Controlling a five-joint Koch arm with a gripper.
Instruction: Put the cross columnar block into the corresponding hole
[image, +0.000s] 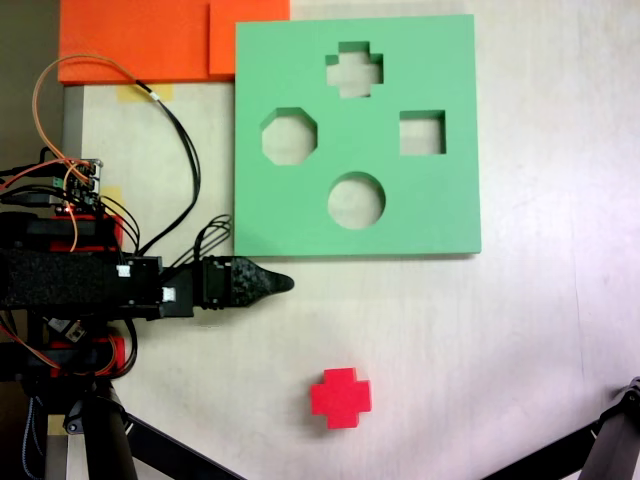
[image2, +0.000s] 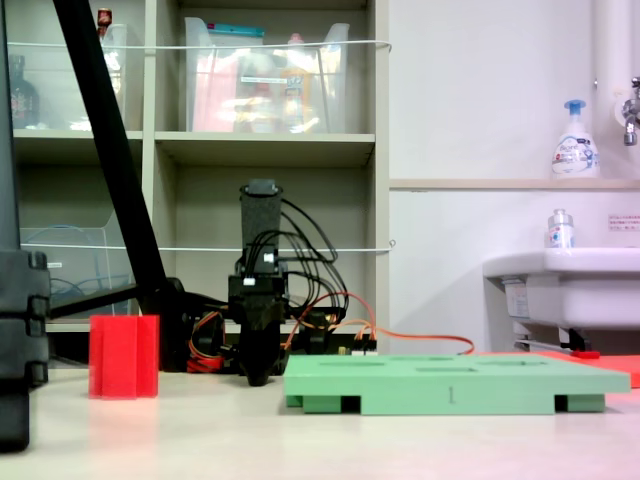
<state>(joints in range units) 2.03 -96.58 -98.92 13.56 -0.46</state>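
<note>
Lying flat on the pale table (image: 520, 330), the square green foam board (image: 450, 210) fills the upper middle of the top-down fixed view, its lower edge running straight across just above the arm's tip. Four cutouts pierce it: the plus-shaped hole (image: 354, 70) near the top edge, an octagonal one at left, a square one at right and a round one lowest. The red cross block (image: 340, 398) stands by itself on bare table below the board, well apart from its lower edge and lower right of the gripper (image: 280, 283). Open table surrounds the block on every side, and a wide bare strip runs down the right of the board to the frame's edge.

The arm reaches in from the left, black and level, with loose black and orange wires looping near the board's left edge. Its dark tip tapers to a single point close under the board's lower left corner, not touching it. From the low side-on fixed view the gripper (image2: 259, 378) hangs nose-down, its tip near the tabletop, between the red block (image2: 124, 357) at left and the board's (image2: 450, 385) near end at right. Only one narrow tip shows in both fixed views, so I cannot tell how far the jaws are parted; nothing is seen held in them.

Orange foam sheets (image: 140, 40) lie against the board's upper left corner
</note>
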